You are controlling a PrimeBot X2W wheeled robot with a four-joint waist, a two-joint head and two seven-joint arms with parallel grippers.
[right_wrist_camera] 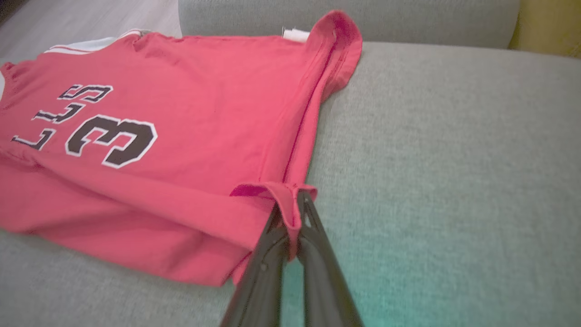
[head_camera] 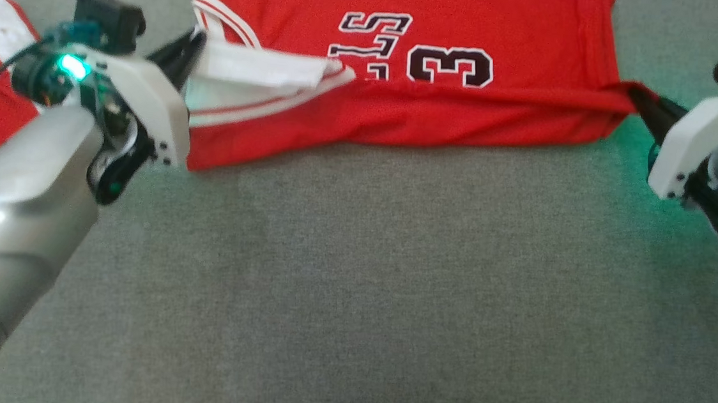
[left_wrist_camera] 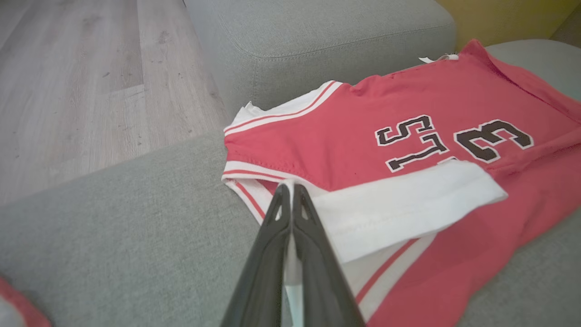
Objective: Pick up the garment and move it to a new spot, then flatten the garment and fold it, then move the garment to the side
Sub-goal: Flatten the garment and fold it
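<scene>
Both grippers clamped shut on the garment, arms spread to opposite sides of the frame.

Left gripper (head_camera: 196, 37) is in the upper left of the head view. Its dark fingers are pressed together, pointing up-right and pinching white cloth of the garment (head_camera: 455, 116). Left wrist housing (head_camera: 152, 105) is white with a green light on, and the silver forearm (head_camera: 10, 232) runs to the lower left corner. Right gripper (head_camera: 635, 96) is at the right edge, fingers pointing left and slightly up, closed on a red corner. Right wrist housing (head_camera: 697, 141) is white, cut off by the frame. In both wrist views the fingers (left_wrist_camera: 268, 245) rise from bottom centre, tips meeting with cloth between them.
</scene>
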